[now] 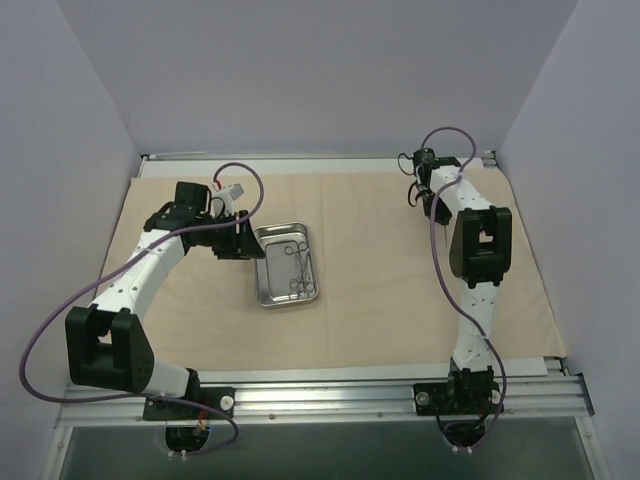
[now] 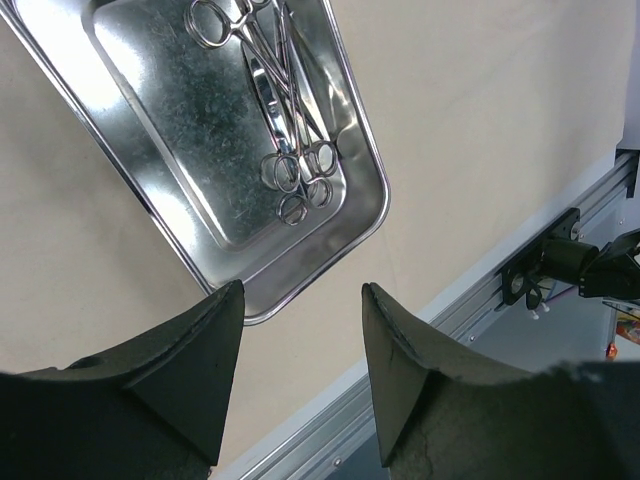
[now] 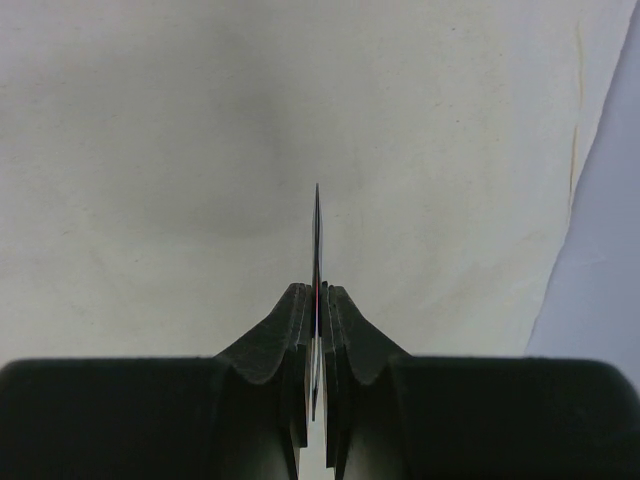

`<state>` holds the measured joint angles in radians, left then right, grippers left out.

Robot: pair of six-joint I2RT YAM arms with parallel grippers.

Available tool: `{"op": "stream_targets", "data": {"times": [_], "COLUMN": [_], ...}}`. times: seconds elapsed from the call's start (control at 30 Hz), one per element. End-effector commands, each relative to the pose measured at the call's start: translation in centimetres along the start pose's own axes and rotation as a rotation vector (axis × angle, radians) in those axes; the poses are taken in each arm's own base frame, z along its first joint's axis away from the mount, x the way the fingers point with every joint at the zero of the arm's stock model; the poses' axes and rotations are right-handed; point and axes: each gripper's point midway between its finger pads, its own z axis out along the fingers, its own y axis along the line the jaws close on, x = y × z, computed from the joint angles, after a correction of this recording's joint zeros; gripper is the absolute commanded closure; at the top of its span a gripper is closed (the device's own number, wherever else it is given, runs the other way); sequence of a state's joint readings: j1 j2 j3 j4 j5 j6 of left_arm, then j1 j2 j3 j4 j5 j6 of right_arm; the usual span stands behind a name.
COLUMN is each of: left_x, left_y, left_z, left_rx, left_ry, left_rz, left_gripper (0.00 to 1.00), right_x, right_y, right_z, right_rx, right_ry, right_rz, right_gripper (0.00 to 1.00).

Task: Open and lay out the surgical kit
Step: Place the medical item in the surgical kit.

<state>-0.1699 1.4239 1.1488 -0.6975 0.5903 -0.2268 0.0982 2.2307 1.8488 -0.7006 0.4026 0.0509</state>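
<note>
the beige cloth wrap (image 1: 400, 290) lies spread flat on the table. the steel tray (image 1: 285, 303) sits on its left half, holding ring-handled instruments (image 1: 298, 265). the left gripper (image 2: 300, 300) hangs beside the tray with its jaws apart. the right gripper (image 3: 317, 295), over the cloth's far right, is pressed together.

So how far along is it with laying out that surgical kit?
Done: the beige cloth wrap lies spread flat, with the steel tray on it. In hand: the open left gripper hovers by the tray. Left: the instruments sit bunched inside it, not laid out. The right gripper is shut on a thin metal instrument over the cloth.
</note>
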Motion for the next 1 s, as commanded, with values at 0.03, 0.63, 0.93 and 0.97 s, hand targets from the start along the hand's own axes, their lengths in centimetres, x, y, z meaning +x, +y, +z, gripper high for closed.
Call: {"op": "stream_targets", "data": {"times": [0.03,0.63,0.93,0.97], "left_x": [-1.8,-3.5,-2.1,-2.3], "left_y": [-0.5,0.0,-0.3,-0.3], "left_z": [-0.1,1.4,1.1,1.0], "left_rx": [0.027,0.077,0.092,0.097], "left_ry": [-0.033,-0.025,-0.043,-0.06], "left_rz": [0.047,-0.03,-0.023,-0.017], "left_gripper": [0.41,0.42,0.41,0.41], "right_x": [-0.2,-5.5,-5.3,-4.7], "right_y": [-3.5,-4.5,-3.6,-3.8], "right_z": [0.2,1.1,0.8,0.7], "right_rx": [0.116,0.207,0.242,0.259], "right_ry": [0.017,-0.104,-0.13,-0.115], "right_rz": [0.0,0.067,-0.202,-0.261], "right_gripper": [1.0,1.0,1.0,1.0]}}
